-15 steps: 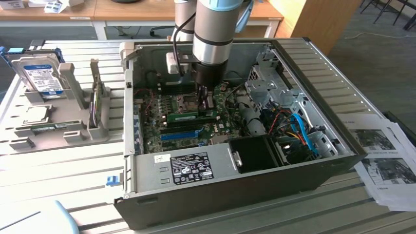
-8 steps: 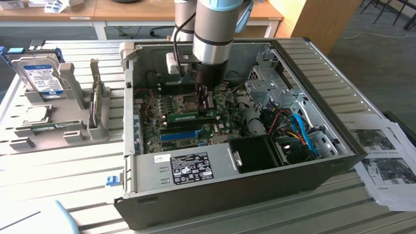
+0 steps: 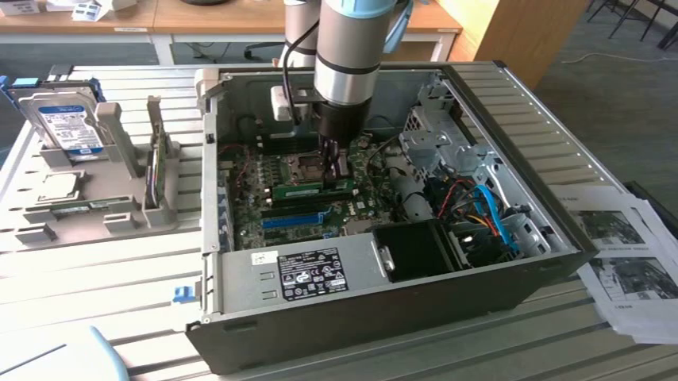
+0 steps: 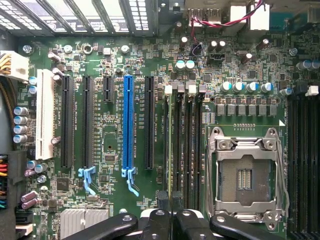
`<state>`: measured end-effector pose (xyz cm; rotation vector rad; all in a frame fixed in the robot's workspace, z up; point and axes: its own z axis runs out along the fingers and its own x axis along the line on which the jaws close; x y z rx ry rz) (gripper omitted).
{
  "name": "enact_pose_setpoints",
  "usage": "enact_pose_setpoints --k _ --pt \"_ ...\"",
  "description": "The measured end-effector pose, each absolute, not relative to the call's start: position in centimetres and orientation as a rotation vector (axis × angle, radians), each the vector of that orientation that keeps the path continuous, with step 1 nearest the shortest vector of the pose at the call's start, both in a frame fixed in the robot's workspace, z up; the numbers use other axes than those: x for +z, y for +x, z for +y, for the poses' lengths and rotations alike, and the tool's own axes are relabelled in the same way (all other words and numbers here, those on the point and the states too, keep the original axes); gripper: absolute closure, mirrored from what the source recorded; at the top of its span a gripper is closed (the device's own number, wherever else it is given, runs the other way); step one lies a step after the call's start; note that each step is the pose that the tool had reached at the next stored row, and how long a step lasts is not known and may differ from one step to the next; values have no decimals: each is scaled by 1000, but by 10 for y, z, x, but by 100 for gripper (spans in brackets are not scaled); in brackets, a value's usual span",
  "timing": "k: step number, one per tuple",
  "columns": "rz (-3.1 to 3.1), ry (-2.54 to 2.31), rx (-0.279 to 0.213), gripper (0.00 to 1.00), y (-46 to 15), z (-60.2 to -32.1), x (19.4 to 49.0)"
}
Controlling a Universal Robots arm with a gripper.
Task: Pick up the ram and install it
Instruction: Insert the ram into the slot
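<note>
The ram [image 3: 314, 189] is a thin green stick standing on its long edge over the black memory slots [image 4: 190, 150] of the motherboard [image 3: 286, 214], inside the open computer case [image 3: 360, 309]. In the wrist view the ram [image 4: 170, 150] shows edge-on as a thin line beside those slots, between the long black expansion slots and the CPU socket [image 4: 245, 172]. My gripper [image 3: 338, 168] reaches straight down into the case and is shut on the ram's upper edge. Its black fingers [image 4: 155, 222] press together around that edge. I cannot tell whether the ram is seated in a slot.
The bright-blue slot strip [image 4: 128, 125] and a white slot [image 4: 45, 120] lie beside the memory slots. Drive cage, cables [image 3: 477, 206] and a black fan box [image 3: 424, 250] crowd the case. A grey holder with a hard drive [image 3: 66, 119] stands at the exterior view's left, papers [image 3: 625, 254] at its right.
</note>
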<state>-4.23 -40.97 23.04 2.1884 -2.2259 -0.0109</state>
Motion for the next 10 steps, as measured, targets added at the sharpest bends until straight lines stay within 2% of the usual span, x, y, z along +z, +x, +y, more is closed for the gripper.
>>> enact_pose_setpoints --k 10 --pt "-2253 2160 -11 89 -42 -410 230"
